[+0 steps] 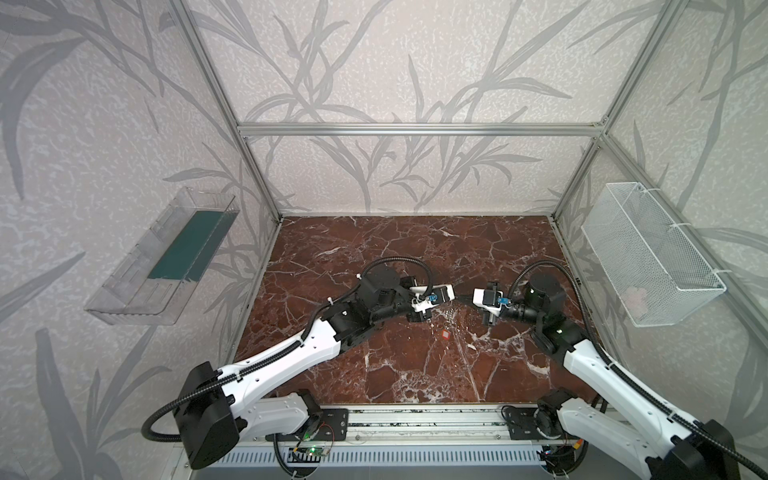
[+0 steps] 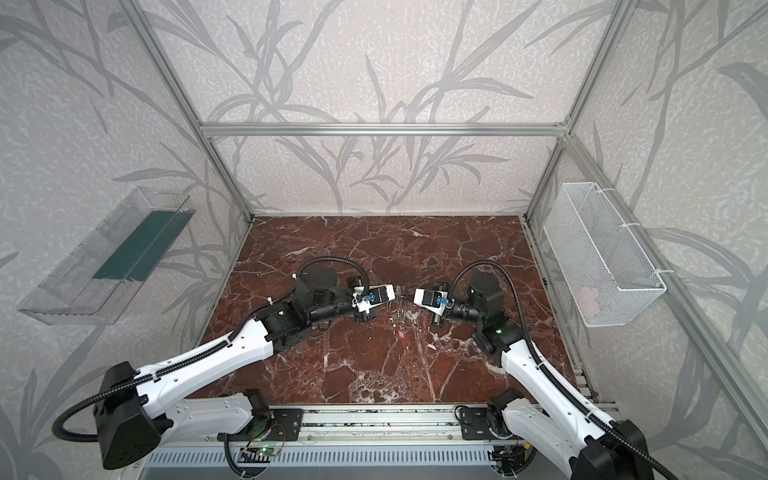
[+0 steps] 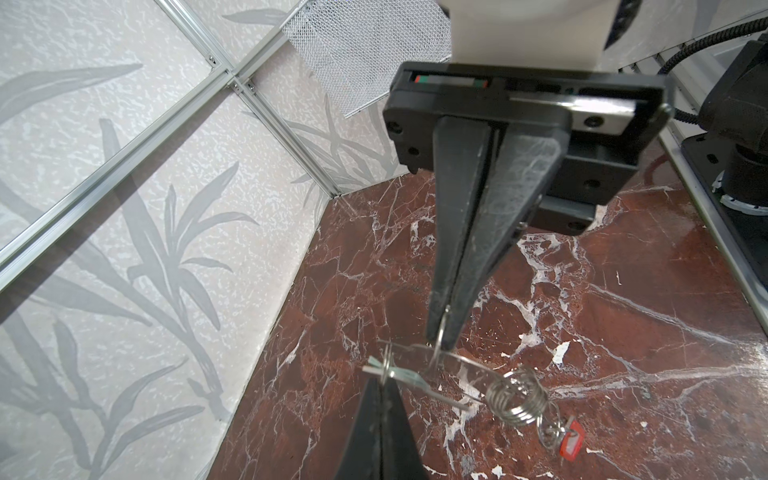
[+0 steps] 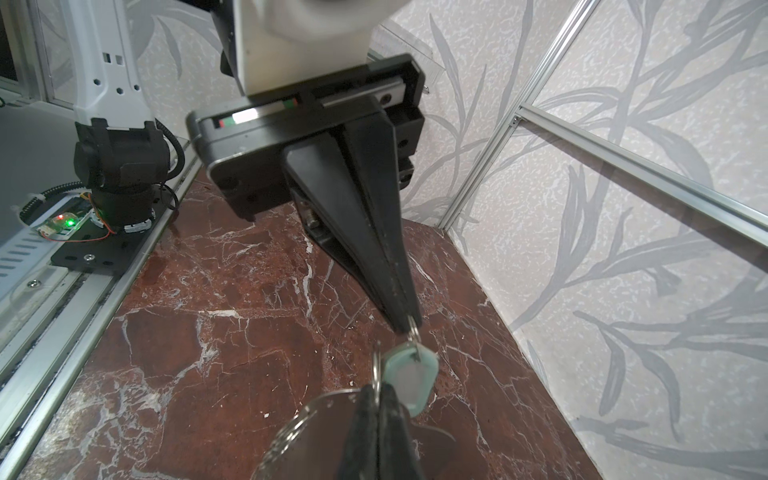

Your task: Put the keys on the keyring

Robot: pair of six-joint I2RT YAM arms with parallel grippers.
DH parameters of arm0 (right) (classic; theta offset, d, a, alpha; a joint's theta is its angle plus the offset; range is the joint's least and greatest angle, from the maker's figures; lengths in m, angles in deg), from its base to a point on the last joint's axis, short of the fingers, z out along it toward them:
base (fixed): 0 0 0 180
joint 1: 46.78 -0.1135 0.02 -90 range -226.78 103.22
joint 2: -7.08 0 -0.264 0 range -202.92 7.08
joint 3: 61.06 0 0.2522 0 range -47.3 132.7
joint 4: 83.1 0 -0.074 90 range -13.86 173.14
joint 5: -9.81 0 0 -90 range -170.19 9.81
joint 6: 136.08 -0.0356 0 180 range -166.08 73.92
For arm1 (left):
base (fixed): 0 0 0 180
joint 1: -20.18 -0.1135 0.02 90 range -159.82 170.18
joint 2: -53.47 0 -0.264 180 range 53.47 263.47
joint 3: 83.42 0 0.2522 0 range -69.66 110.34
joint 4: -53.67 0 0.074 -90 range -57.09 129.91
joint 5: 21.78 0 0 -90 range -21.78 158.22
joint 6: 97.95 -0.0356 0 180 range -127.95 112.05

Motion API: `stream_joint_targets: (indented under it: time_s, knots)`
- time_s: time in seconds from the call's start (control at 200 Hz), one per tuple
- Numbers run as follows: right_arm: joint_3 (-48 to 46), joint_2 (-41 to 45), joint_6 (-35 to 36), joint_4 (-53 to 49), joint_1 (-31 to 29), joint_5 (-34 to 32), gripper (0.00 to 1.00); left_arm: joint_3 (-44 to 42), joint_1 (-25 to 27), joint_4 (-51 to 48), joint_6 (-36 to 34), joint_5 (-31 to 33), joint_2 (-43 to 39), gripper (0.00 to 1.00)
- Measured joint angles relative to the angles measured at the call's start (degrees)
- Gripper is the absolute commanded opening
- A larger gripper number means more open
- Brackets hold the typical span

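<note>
Mid-air over the marble counter (image 1: 374, 374) the two arms meet tip to tip. The left gripper (image 4: 409, 325) has its fingers pinched together on the small ring of the green-tagged key (image 4: 411, 376), and the right gripper (image 3: 441, 337) has its fingers clamped on a wire loop of the keyring (image 4: 320, 415). Beneath them a wire coil (image 3: 515, 395) dangles, with the red-tagged key (image 3: 572, 436) at its end, low over the counter.

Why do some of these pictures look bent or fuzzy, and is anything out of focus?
In both top views the wide lens makes the frame posts lean outward, under even light. In the left wrist view the left gripper, nearest the lens, is soft while the red tag reads clearly. In the right wrist view the keyring is blurred, close to the camera.
</note>
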Motion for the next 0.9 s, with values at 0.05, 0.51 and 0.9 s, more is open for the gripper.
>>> stream_joint_targets:
  time_s: [0.05,0.51,0.9]
  knots:
    - [0.0,-0.1,-0.8,0.4,0.0,0.0,0.0,-0.5,0.0,0.5,0.0,-0.3,-0.3,0.0]
    - [0.3,-1.4,-7.3,3.2,0.0,0.4,0.0,-2.6,-0.2,4.3,-0.4,-1.3,-3.2,0.0]
    - [0.6,-1.4,-12.3,6.6,0.0,0.4,0.0,-4.1,-0.4,5.8,-0.4,-1.1,-4.1,0.0]
